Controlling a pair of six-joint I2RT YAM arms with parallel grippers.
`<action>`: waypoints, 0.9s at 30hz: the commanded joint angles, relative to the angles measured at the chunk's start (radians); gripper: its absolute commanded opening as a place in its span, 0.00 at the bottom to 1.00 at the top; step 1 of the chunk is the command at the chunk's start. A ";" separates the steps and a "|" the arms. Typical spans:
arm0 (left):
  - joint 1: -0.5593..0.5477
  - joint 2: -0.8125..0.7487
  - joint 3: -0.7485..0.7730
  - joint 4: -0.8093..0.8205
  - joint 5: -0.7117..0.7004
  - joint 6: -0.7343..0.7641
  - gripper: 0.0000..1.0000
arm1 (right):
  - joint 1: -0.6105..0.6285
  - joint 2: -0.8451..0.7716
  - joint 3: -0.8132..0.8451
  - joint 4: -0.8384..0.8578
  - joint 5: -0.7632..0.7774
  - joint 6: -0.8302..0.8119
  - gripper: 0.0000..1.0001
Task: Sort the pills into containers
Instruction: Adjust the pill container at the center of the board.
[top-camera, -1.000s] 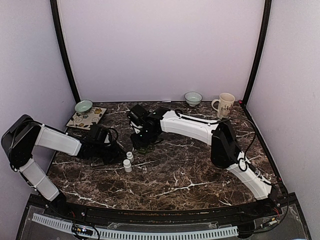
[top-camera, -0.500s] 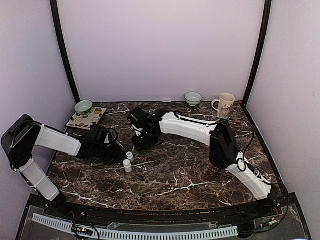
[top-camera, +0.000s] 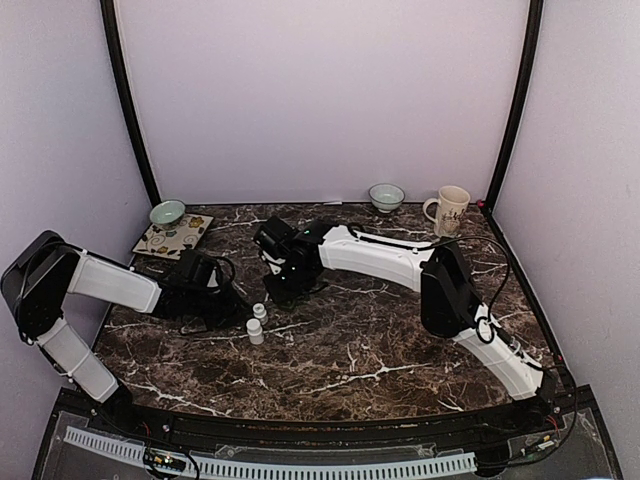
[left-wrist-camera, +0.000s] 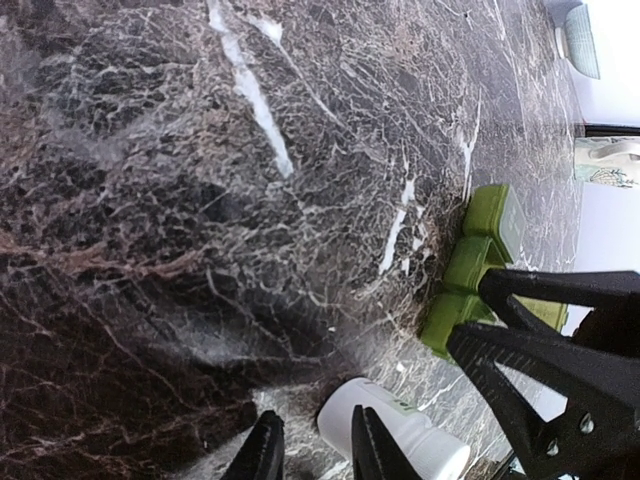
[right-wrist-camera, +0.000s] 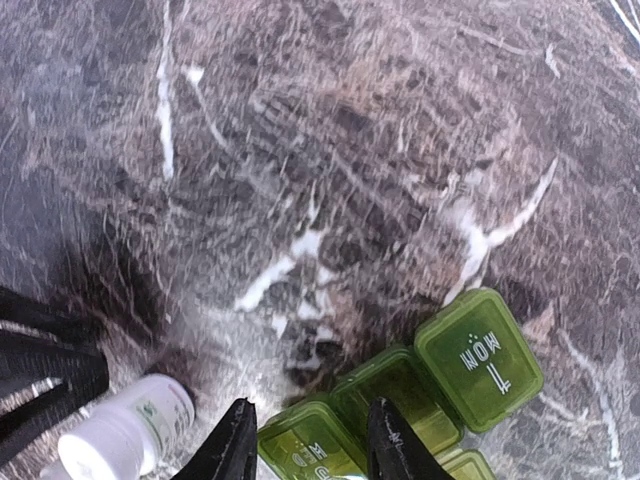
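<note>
The containers are a green box of square lidded compartments in a row, one lid marked MON. It also shows in the left wrist view. My right gripper hangs low over the box's end. Its jaws are apart on either side of one compartment lid, so it is open. My left gripper is open a narrow way, with only marble between its fingers. A white bottle lies just outside its right finger. Two white bottles stand between the arms. No pills are in view.
A pale green bowl and a patterned tile sit at the back left. Another bowl and a cream mug stand along the back wall. The walls close in on three sides.
My right gripper has come down a little over the green box and its jaws have narrowed. The left arm and the bottles have not moved.
</note>
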 joint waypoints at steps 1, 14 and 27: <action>0.006 -0.040 -0.014 -0.014 -0.006 0.004 0.27 | 0.028 -0.039 -0.067 -0.060 0.000 -0.014 0.36; 0.006 -0.059 -0.029 -0.012 -0.007 -0.002 0.27 | 0.048 -0.100 -0.176 -0.054 -0.031 -0.032 0.34; 0.005 -0.064 -0.026 -0.011 0.007 0.002 0.26 | 0.092 -0.189 -0.329 -0.018 -0.061 -0.103 0.37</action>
